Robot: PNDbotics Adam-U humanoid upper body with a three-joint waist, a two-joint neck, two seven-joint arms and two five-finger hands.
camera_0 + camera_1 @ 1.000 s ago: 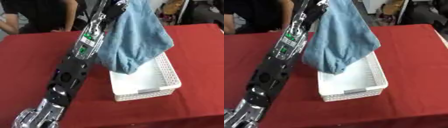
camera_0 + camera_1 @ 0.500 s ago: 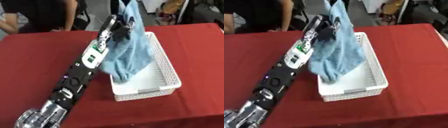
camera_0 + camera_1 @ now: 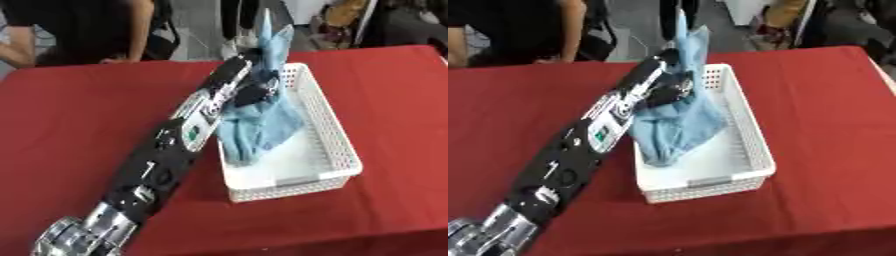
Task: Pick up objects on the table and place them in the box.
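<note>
Left eye view shows the left hand (image 3: pixel 255 89) at upper centre of the frame, fingers opening to let go of a blue cloth (image 3: pixel 262 125). The cloth hangs from that hand, its lower folds already sagging into the white mesh basket (image 3: pixel 337 145) on the red table (image 3: pixel 79 125), one tip poking up above the hand. It looks soft, light and limp, so it is best pinched by a bunched fold. The right hand is out of sight.

Demo or lab room, red-clothed table (image 3: pixel 79 115), person (image 3: pixel 79 30) standing at its far edge, grey floor behind
</note>
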